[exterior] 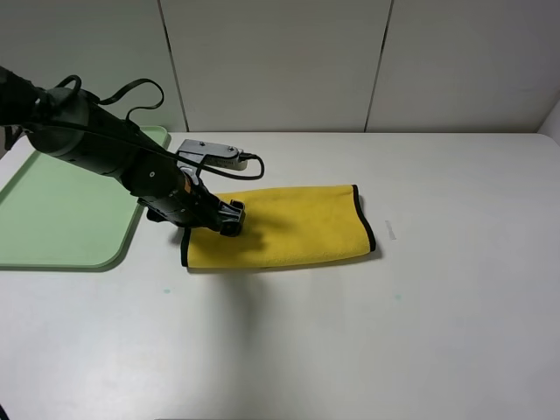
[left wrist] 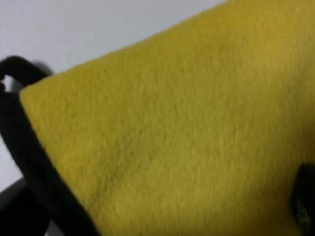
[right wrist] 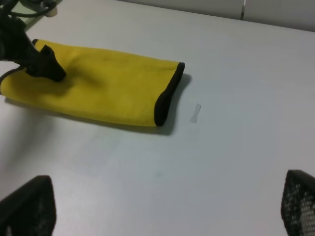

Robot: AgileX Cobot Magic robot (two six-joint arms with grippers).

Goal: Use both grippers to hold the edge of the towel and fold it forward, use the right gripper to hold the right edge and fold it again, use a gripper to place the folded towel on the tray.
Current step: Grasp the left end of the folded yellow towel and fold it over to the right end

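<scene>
The yellow towel lies folded into a long strip on the white table, with its black-trimmed edge at the right end. My left gripper is low over the towel's left end. In the left wrist view the yellow pile fills the frame, with black trim at one side and one fingertip far out at the other; the jaws look open around the cloth. My right gripper is open and empty, well back from the towel. The mint-green tray lies at the left.
A grey wrist camera with a black cable is mounted on my left arm. A small pale scrap lies on the table right of the towel. White wall panels stand behind the table.
</scene>
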